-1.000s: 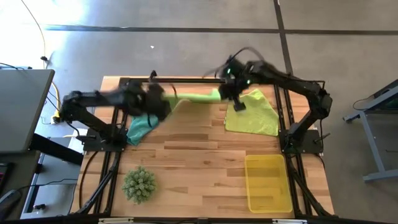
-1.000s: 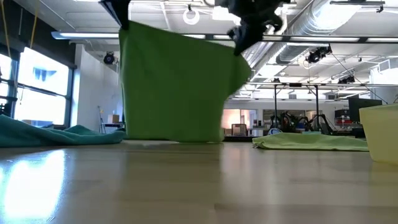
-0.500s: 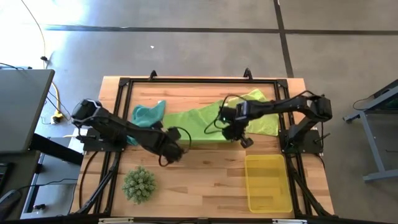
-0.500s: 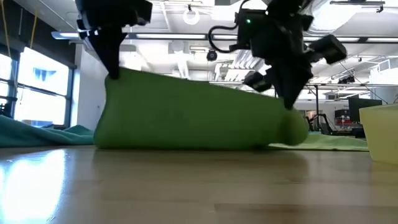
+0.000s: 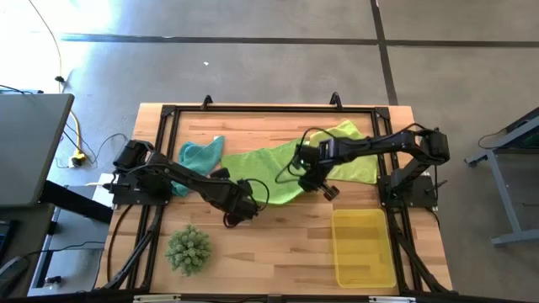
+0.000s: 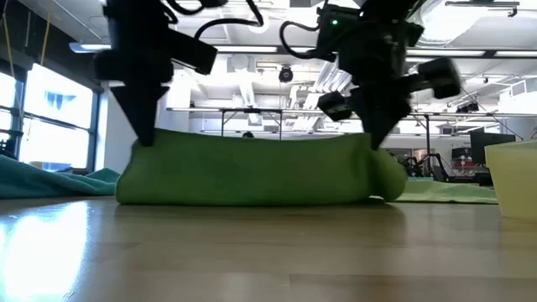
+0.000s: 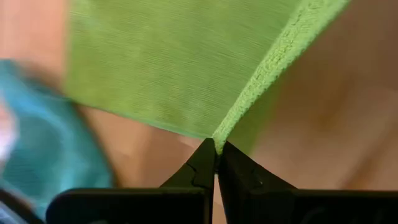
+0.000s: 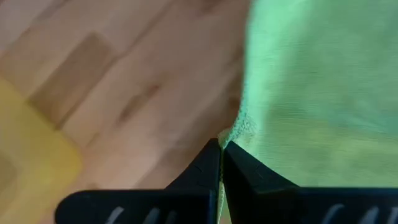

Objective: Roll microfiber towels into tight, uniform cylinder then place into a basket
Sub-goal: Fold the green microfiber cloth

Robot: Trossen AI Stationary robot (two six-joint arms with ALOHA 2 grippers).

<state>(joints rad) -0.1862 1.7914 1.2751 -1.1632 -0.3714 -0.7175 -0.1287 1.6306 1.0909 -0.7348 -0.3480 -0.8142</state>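
Note:
The bright green towel (image 5: 269,172) lies spread across the middle of the table, and its near edge (image 6: 252,138) is raised between my two grippers. My left gripper (image 5: 238,212) is shut on its near left corner. My right gripper (image 5: 323,190) is shut on its near right corner. The teal towel (image 5: 199,156) lies crumpled at the far left. The pale yellow-green towel (image 5: 357,160) lies flat at the far right, partly under the green one. The yellow basket (image 5: 364,246) stands at the near right. My left gripper pinches the green towel's near left corner (image 7: 219,138) between its two fingertips, coming steeply from above. The hemmed edge runs away from the fingers. The corner is held a little above the wood, and the cloth behind it slopes down onto the table. My right gripper pinches the green towel's near right corner (image 8: 235,134) between its two fingertips, slanting down from above. That corner is raised off the table while the rest of the towel lies on it. The edge between the two grippers (image 6: 260,136) runs nearly level.
A spiky green plant-like ball (image 5: 188,249) sits at the near left. A black frame (image 5: 253,108) runs around the tabletop. Bare wood (image 5: 278,244) lies between the ball and the basket.
Both grippers, still shut on the green towel's corners, have come down and toward the table's near edge. The towel hung as an upright sheet a second ago. Now most of it lies spread on the table behind the grippers, with only its near edge raised.

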